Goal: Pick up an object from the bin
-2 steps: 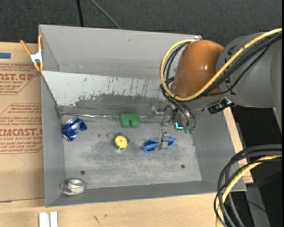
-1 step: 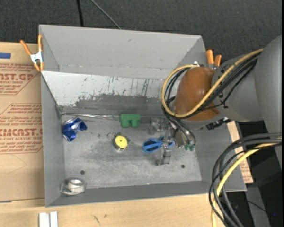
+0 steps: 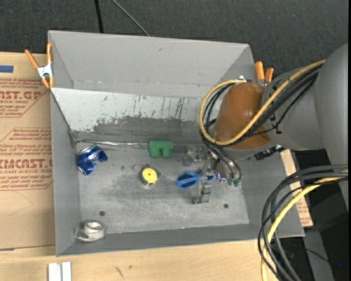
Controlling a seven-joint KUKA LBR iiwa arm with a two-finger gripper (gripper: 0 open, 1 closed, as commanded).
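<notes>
My gripper (image 3: 198,175) is down near the bin floor at the right of the middle, under the orange wrist cover. Its fingers (image 3: 200,195) stand apart, so it is open. A small blue thing (image 3: 187,181) lies on the floor in the gap between them, toward the nearer finger; I cannot tell whether either finger touches it. A green block (image 3: 160,149) sits just to the upper left, near the back wall. A small yellow round piece (image 3: 149,175) lies to the left of the blue thing.
A crumpled blue and silver thing (image 3: 90,158) lies at the bin's left side. A silver ring-like piece (image 3: 92,230) rests in the front left corner. The arm and its cables cover the bin's right edge.
</notes>
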